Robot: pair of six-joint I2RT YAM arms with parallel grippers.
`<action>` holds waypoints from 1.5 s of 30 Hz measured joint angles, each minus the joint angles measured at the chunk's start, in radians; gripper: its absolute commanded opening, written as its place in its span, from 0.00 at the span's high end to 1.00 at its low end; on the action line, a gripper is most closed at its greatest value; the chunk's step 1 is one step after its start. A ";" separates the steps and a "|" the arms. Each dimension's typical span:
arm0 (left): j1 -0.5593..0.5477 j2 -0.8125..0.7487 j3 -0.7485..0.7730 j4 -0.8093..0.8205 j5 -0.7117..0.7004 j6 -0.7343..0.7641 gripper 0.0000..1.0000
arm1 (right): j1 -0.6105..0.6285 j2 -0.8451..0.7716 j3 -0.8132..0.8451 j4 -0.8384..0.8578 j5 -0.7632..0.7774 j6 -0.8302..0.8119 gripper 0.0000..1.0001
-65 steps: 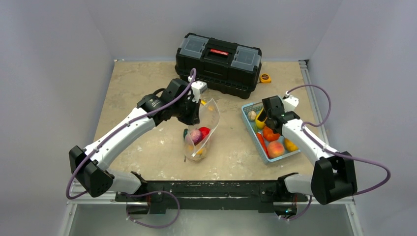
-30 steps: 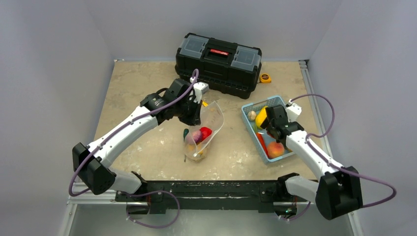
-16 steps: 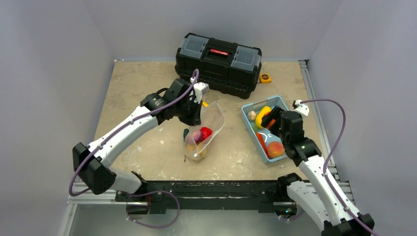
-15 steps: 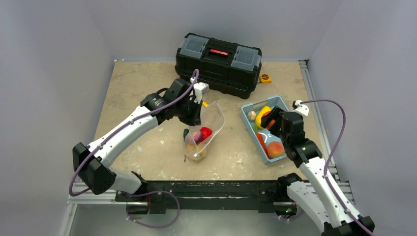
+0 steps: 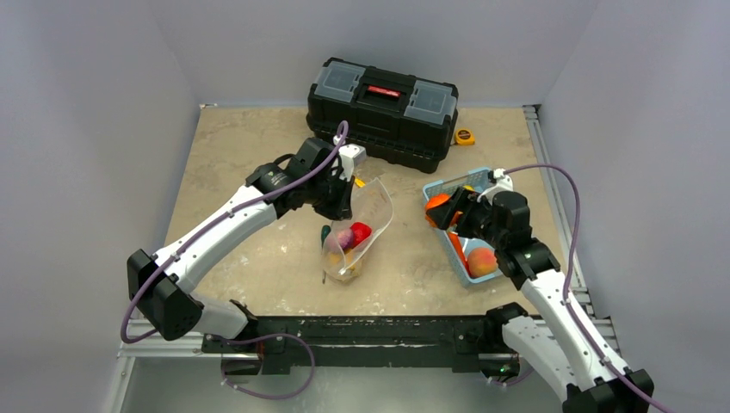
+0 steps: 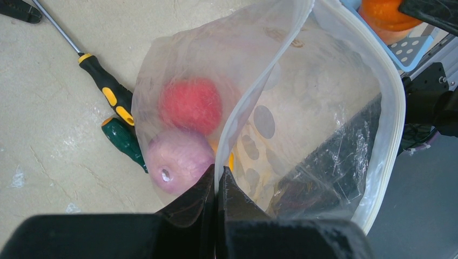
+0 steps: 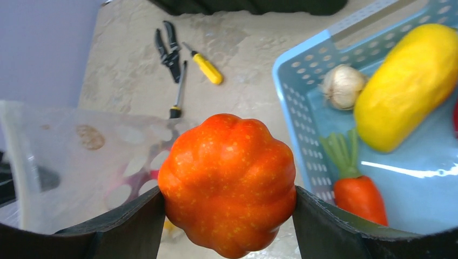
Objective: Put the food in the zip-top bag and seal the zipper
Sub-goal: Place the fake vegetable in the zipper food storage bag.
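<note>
My left gripper (image 5: 347, 191) (image 6: 217, 181) is shut on the near rim of the zip-top bag (image 5: 360, 225) (image 6: 324, 102) and holds its mouth open. The zipper (image 6: 398, 108) curves along the far rim. A red fruit (image 6: 192, 105) and a purple one (image 6: 175, 161) lie inside. Over the basket's left edge, to the right of the bag, my right gripper (image 5: 441, 210) (image 7: 228, 208) is shut on an orange ribbed food piece (image 5: 436, 206) (image 7: 228, 178), held in the air. A yellow piece (image 7: 410, 86), a garlic (image 7: 343, 86), a carrot (image 7: 357, 195) and a peach (image 5: 482, 261) stay in the basket.
The light blue basket (image 5: 466, 277) (image 7: 294, 100) sits at the right. A black toolbox (image 5: 383, 107) and a tape measure (image 5: 465, 136) stand at the back. Screwdrivers (image 6: 108, 94) (image 6: 124, 141) lie by the bag; pliers (image 7: 168, 48) and a yellow-handled screwdriver (image 7: 208, 68) lie behind it.
My right gripper has lifted the orange piece out of the basket and carried it left toward the bag. The left arm and the bag have stayed put.
</note>
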 measured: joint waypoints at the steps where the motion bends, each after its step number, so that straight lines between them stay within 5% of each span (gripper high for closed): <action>1: 0.000 0.000 0.000 0.000 0.000 0.000 1.00 | 0.000 -0.004 0.000 0.005 -0.019 0.002 1.00; 11: 0.000 0.000 0.000 0.000 0.001 0.000 1.00 | 0.019 -0.060 0.023 0.088 -0.172 0.088 1.00; 16: 0.000 0.000 0.000 0.000 0.003 0.000 1.00 | 0.173 -0.050 0.024 0.154 -0.177 0.151 1.00; 30: 0.000 0.001 0.000 -0.001 0.004 0.000 1.00 | 0.633 0.160 0.295 0.205 0.047 0.146 1.00; 45: 0.008 0.020 0.000 -0.006 -0.016 0.000 1.00 | 0.757 0.340 0.436 0.140 0.268 0.054 0.96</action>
